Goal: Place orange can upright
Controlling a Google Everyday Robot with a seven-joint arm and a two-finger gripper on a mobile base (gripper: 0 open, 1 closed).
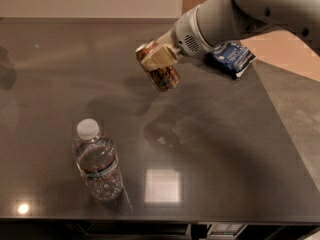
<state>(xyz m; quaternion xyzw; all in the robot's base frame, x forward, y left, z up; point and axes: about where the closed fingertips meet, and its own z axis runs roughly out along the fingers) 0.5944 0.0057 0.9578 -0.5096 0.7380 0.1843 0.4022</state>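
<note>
The orange can [161, 72] is a small orange-brown drink can with silver ends. It hangs tilted in the air above the middle of the dark table [225, 134], its top end toward the upper left. My gripper [156, 59] comes in from the upper right on a grey-white arm and is shut on the can's upper half, one cream fingertip [159, 57] across its side. The can's shadow and reflection lie on the table below it.
A clear plastic water bottle [97, 161] with a white cap stands upright at the front left. A blue snack bag [231, 56] lies at the back right, partly behind my arm. The table's right edge runs diagonally at the right; its front edge is at the bottom.
</note>
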